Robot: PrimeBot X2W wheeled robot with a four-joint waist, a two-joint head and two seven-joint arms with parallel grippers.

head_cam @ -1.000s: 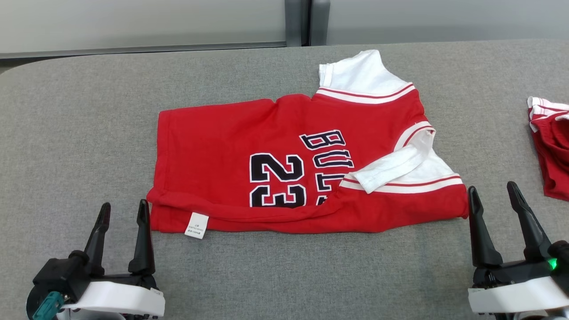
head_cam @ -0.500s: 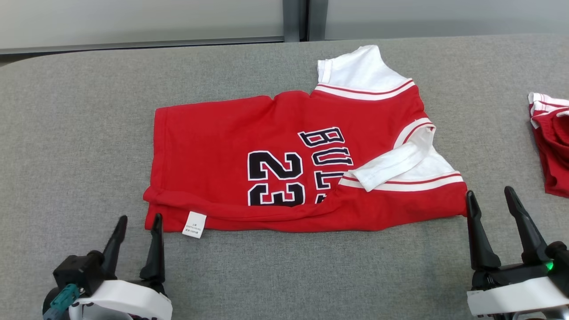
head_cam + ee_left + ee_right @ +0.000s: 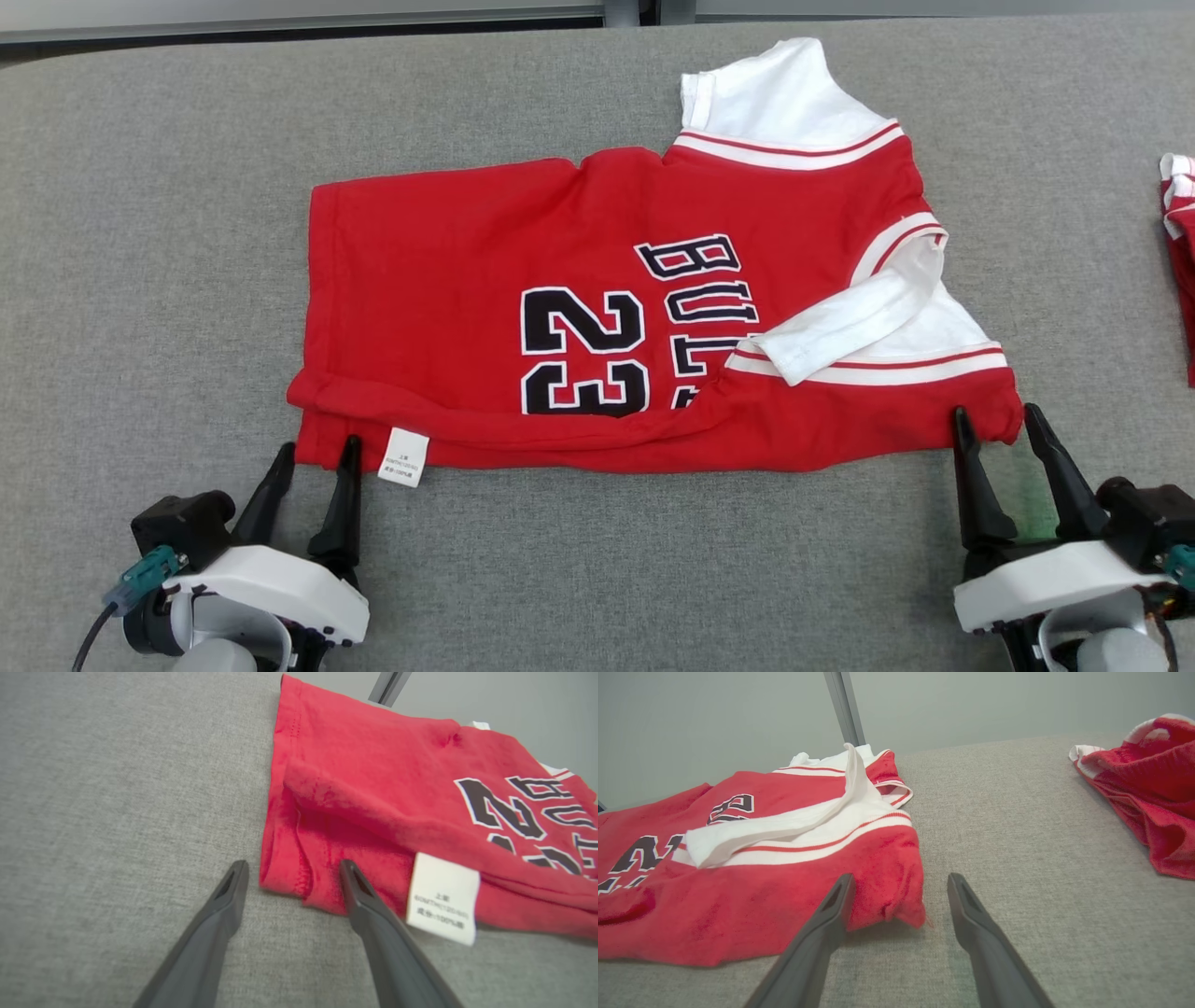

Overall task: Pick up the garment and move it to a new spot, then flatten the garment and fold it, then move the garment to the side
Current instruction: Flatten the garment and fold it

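Both pincers gape wide: left pincer [image 3: 317,446] straddles the shirt [image 3: 597,308] at its hem corner, right pincer [image 3: 995,411] at the shoulder corner, long edge running between them.

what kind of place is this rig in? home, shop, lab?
Probably a lab or test room: a grey cloth-covered table, plain grey wall panels behind it, and a red jersey laid out with a second red garment set aside.

garment [image 3: 439,280]: matt knit cloth is seen, slightly fuzzy
table [image 3: 140,233]: covered in coarse grey woven fabric, matt
care label [image 3: 403,457]: thin, smooth, matt white
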